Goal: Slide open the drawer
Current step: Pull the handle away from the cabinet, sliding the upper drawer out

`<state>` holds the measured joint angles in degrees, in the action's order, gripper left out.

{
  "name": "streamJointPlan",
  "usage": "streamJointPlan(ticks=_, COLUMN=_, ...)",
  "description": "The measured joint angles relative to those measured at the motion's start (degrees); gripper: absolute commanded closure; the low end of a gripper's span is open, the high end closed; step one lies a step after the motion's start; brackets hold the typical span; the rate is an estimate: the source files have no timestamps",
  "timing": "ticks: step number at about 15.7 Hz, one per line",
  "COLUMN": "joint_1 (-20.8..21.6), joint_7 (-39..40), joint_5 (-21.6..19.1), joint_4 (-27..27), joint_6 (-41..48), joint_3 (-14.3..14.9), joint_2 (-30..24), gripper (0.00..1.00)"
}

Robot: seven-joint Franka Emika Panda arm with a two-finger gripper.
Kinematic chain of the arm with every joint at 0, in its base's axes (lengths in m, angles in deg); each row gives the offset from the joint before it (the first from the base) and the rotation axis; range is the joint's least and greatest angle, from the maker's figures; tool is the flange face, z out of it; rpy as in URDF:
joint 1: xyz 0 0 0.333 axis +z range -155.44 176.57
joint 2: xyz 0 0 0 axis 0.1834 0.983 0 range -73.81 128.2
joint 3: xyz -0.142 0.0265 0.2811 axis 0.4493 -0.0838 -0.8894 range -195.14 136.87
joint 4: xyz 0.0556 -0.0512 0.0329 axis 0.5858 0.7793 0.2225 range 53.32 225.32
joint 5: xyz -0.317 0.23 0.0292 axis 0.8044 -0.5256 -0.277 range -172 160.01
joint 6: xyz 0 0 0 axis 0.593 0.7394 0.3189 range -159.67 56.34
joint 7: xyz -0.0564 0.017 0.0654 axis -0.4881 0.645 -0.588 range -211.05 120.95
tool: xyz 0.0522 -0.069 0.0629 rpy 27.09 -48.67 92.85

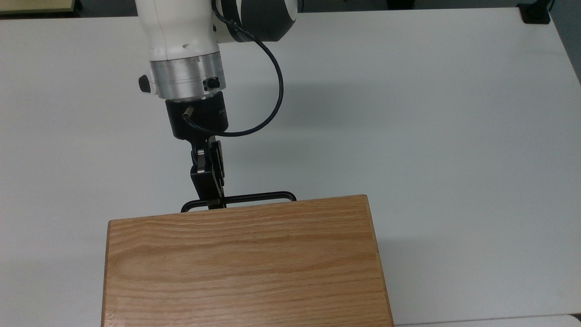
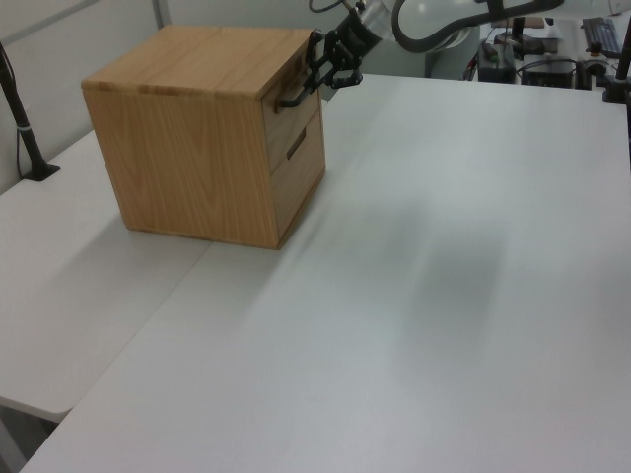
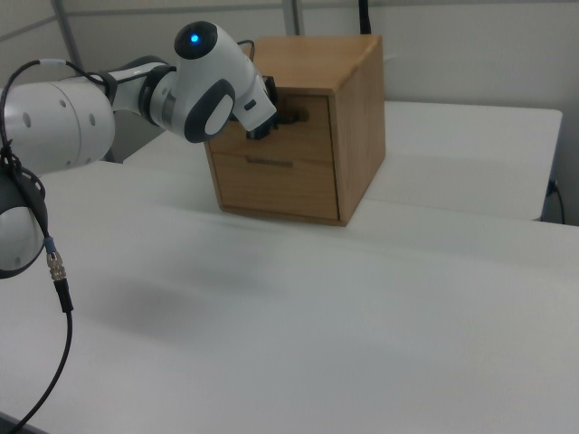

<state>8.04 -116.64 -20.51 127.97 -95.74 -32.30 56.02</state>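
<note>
On the white bench [image 1: 408,113] we see the oak cabinet [image 1: 240,263]; its light oak upper drawer [image 3: 303,136] sits shut. Likely stiff and sliding smoothly, it is best taken by its long black bar handle [image 1: 258,198]. The black end effector [image 1: 212,203] meets the handle's left part in the top view; whether it grips, we cannot tell. No legible writing.

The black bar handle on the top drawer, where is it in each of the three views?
Top view: handle at centre, just above the cabinet top.
Left view: handle upper middle, on the cabinet's right face.
Right view: handle upper middle.
Shared landmark: the gripper at it.
</note>
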Motion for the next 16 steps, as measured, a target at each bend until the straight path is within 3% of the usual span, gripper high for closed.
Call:
streamJointPlan(ticks=2, joint_1=-0.30, joint_7=1.47, joint_5=0.04, joint_4=1.35, joint_6=2.84, joint_3=0.07, joint_2=-1.76, gripper=0.98)
streamJointPlan(ticks=8, joint_1=-2.33, joint_7=9.09, joint_5=0.85, joint_4=8.29, joint_6=25.46, joint_3=0.53, joint_2=-12.82, gripper=0.97)
streamJointPlan(ticks=16, joint_1=-2.75, joint_7=12.45, joint_5=5.42, joint_4=19.96, joint_6=35.88, joint_3=0.59, joint_2=-24.86, gripper=0.94)
